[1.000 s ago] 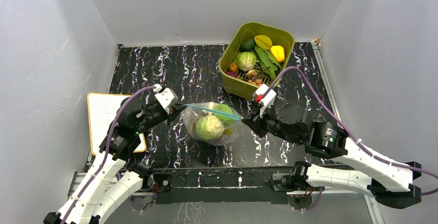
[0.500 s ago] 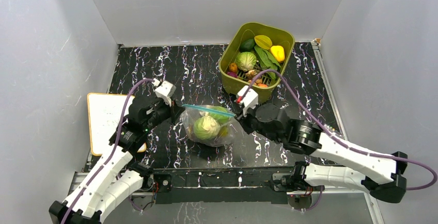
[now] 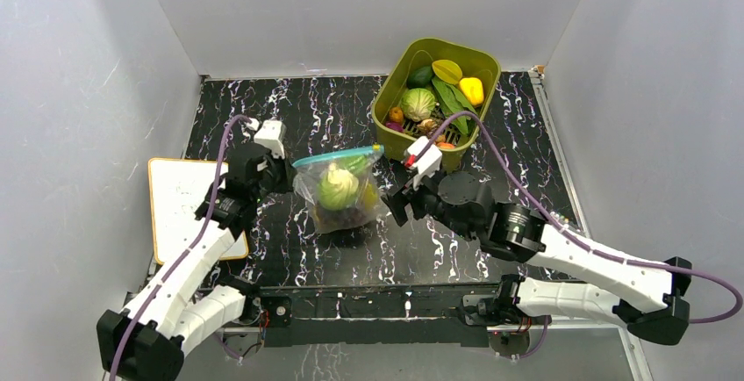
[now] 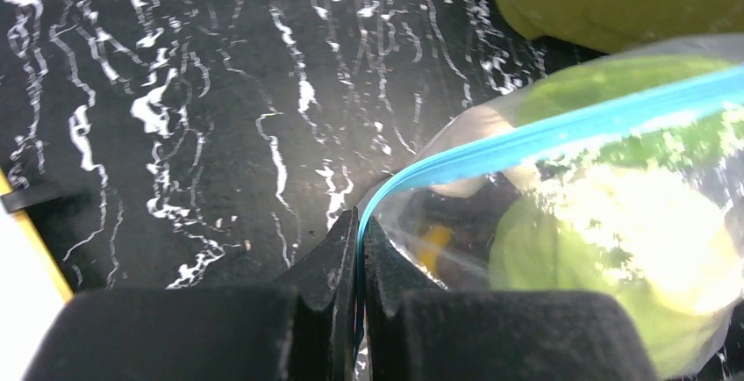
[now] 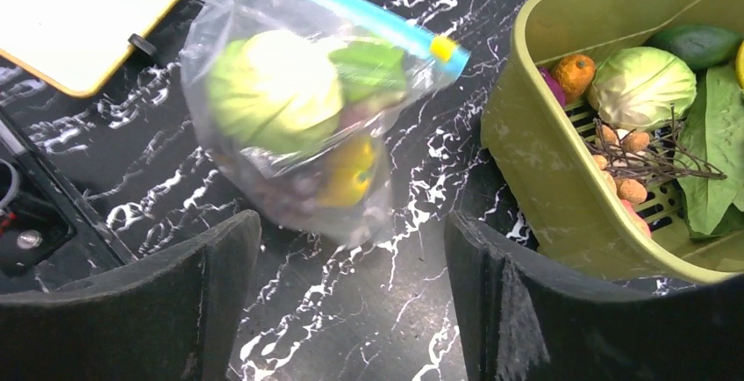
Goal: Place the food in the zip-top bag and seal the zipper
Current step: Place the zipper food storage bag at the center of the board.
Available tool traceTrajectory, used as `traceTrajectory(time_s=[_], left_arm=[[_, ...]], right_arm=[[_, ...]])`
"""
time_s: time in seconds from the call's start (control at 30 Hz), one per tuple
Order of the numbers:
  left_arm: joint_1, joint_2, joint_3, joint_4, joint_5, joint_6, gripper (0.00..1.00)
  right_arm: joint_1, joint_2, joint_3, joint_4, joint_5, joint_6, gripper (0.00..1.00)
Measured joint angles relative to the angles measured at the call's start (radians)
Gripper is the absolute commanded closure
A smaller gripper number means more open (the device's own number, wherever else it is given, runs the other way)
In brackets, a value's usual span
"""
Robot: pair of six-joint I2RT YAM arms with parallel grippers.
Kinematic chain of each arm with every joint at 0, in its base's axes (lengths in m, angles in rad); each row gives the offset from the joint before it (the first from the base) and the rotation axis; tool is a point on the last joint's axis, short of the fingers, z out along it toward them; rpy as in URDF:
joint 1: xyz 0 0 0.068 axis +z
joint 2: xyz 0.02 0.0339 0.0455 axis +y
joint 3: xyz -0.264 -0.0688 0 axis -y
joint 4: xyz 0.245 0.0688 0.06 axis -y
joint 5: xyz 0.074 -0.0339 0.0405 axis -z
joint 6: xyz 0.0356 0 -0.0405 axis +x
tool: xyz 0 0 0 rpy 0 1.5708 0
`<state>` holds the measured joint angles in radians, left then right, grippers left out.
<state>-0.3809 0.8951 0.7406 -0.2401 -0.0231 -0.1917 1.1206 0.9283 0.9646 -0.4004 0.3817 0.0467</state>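
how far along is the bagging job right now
Done: a cabbage and smaller pieces sit inside the zip-top bag, and the zipper looks closed along its length, though the seal can't be confirmed. In hand: the left gripper is shut on the zipper's end, holding the bag; the right gripper is open, not touching it. Left: more food lies in the tub, and the bag isn't released.

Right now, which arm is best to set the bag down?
Left. The left gripper is shut on the zipper, holding up the zip-top bag; the right gripper is open and not touching it.
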Motion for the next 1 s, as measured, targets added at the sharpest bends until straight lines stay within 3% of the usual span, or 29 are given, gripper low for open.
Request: traceTrajectory(time_s=[0.1,0.37,0.53,0.63,0.73,0.77,0.8,1.0], left_arm=[[0.055,0.049,0.025,0.004,-0.016,-0.011,1.0],[0.211,0.196,0.073,0.035,-0.027,-0.012,1.0],[0.243,0.274,0.079,0.083,-0.029,-0.016,0.88],[0.243,0.279,0.079,0.107,-0.029,-0.019,0.68],[0.243,0.273,0.079,0.134,-0.025,-0.028,0.38],[0.244,0.267,0.079,0.137,-0.02,-0.032,0.17],[0.244,0.261,0.079,0.137,-0.014,-0.035,0.03],[0.244,0.173,0.087,0.112,0.038,-0.095,0.02]], right_arm=[[0.0,-0.037,0.0,0.013,-0.014,0.01,0.03],[0.0,-0.096,-0.031,0.045,-0.052,0.023,0.02],[0.0,-0.068,-0.04,0.045,-0.06,0.042,0.02],[0.0,-0.035,-0.04,0.037,-0.063,0.061,0.02],[0.0,-0.015,-0.04,0.027,-0.062,0.097,0.02],[0.0,-0.011,-0.04,0.026,-0.058,0.119,0.02],[0.0,-0.006,-0.04,0.025,-0.05,0.143,0.02],[0.0,0.047,-0.016,-0.039,0.047,0.326,0.02]])
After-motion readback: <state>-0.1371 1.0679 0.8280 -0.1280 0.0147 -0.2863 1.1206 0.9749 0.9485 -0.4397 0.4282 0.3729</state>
